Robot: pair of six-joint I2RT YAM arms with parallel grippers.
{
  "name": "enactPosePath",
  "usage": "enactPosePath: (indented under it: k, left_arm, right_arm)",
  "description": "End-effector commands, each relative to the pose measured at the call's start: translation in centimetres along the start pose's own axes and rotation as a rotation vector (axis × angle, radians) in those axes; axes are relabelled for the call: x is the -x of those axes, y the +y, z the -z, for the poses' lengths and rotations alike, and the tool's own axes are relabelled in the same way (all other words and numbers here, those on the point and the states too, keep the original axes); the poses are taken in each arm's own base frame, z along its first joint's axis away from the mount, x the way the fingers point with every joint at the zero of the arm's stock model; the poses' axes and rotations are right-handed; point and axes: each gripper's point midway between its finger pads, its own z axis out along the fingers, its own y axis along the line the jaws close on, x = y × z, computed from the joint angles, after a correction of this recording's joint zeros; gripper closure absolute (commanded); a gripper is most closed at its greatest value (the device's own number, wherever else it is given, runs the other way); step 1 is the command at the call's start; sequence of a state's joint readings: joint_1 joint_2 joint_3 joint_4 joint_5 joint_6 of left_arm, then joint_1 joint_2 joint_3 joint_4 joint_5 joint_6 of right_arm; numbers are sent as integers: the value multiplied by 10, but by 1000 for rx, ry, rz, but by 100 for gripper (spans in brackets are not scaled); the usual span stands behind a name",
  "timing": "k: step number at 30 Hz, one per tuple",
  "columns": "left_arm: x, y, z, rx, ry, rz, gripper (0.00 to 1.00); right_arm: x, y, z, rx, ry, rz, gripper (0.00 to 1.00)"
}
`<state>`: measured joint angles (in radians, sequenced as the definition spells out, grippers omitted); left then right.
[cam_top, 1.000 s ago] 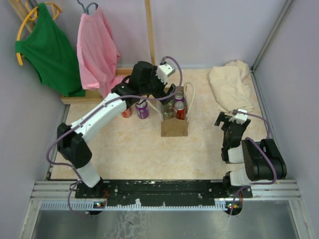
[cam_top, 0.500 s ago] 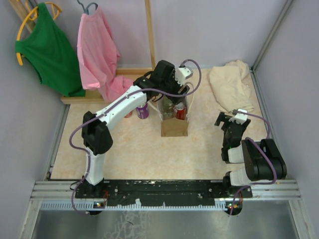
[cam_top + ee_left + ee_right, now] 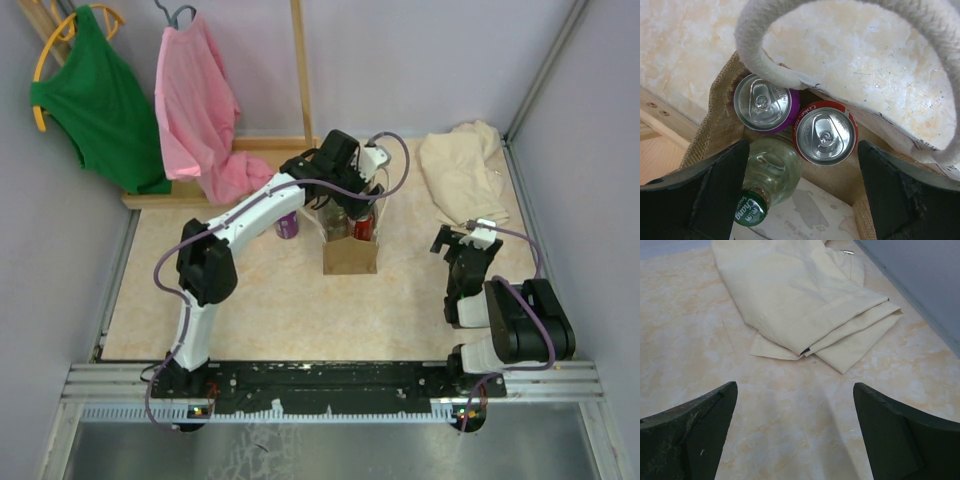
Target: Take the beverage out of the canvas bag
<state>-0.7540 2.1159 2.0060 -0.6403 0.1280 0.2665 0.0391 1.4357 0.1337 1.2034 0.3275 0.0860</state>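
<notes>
The canvas bag stands upright mid-table, tan-brown with white loop handles. In the left wrist view I look down into it: a purple can, a red can and a clear glass bottle with a green cap stand inside, against the burlap wall. My left gripper is open just above the bag's mouth, its fingers either side of the bottle and red can, holding nothing; it also shows in the top view. My right gripper is open and empty, low over bare table at the right.
A beige cloth heap lies at the back right, also ahead of the right gripper. Another purple can stands left of the bag. A green shirt and a pink shirt hang at the back left over a wooden rail.
My left arm has come down over the bag's mouth, shifting slightly right. The right arm has not moved.
</notes>
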Motion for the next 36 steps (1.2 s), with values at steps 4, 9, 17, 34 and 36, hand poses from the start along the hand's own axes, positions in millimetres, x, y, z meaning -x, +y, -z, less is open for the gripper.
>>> enactPosePath:
  k: [4,9,17,34,36]
  left_arm:
    - [-14,-7,-12,-9,68,-7,5]
    - [-18,-14,-18,-26,89,-17,6]
    - [-6,-23,-21,-19,81,-58,7]
    - [-24,-32,-28,5,167,-61,3]
    - [-27,-31,-30,17,177,-63,3]
  right_arm:
    - [19,4,-8,-4,-62,-8,1]
    - [20,4,-8,-4,-63,-9,1]
    - [20,4,-8,-3,-63,-9,1]
    - [20,4,-8,-3,-63,-9,1]
    - [20,4,-8,-3,-63,-8,1]
